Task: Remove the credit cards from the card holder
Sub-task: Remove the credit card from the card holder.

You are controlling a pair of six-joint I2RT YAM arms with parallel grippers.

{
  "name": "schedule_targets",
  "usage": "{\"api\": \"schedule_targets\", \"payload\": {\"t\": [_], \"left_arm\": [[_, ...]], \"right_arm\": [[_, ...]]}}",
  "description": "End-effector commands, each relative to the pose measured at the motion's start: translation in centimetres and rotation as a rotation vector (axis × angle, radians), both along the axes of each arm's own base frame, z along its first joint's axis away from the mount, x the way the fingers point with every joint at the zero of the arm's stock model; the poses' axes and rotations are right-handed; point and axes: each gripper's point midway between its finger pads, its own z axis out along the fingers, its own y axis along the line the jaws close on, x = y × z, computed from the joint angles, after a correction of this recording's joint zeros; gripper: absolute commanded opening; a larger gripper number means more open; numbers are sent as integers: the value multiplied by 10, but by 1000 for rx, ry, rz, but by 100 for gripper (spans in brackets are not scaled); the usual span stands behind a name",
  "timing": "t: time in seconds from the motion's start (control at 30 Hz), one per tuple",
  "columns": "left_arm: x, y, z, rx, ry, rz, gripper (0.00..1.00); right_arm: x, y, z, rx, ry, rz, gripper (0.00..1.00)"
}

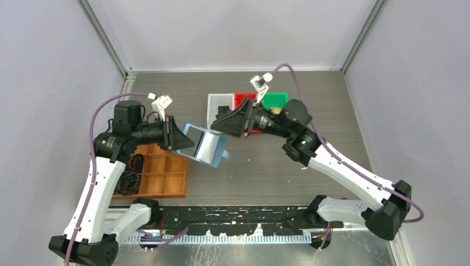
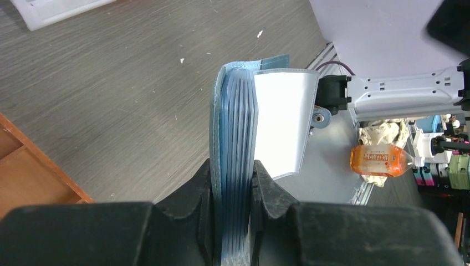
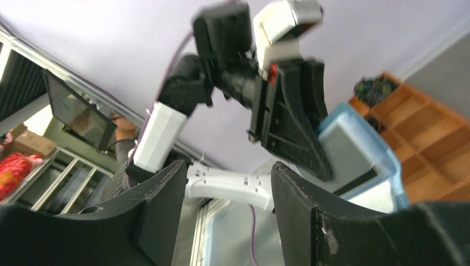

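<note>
Holder (image 1: 206, 147) is held off the table (image 1: 277, 172), clamped edge-on in the left gripper (image 1: 178, 138), whose jaws are closed on its near end. Its long axis runs straight out from those jaws toward the right gripper (image 3: 221, 185). The right jaws stand open with nothing between them. Seen from the right jaws, the holder lies ahead and off to the side of the right-hand finger, not in line with the gap. In my judgement the right arm must shift that way before any closing. It is the only free arm, and it faces the holder closely. One pale card (image 2: 282, 119) fans off one face of the sleeve stack, beyond the left fingertips, with its long axis parallel to the left fingers. Its far short edge and one long edge are exposed. Whether it is bare or in a clear sleeve, and which way its pocket opens, cannot be told. Likely next step: pinch an exposed edge. Risk: the holder pivots in the left grip.
</note>
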Motion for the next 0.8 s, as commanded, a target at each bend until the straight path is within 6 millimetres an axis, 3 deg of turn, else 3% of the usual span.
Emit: {"api": "schedule_targets", "payload": {"t": [0.0,0.23,0.43,0.77], "left_arm": [[5,-4,20,-34,-98,-22,0],[0,-10,32,-96,-92,-53,0],[-3,-20,43,-185,-31,-85,0],[-16,-29,49,-273,37,-180,2]], "right_arm": [[-13,29,-36,-72,100,102,62],[-15,35,-81,-97,186,89,60],[-9,42,-105,-117,226,84,59],[-2,55,-102,-32,250,114,50]]}}
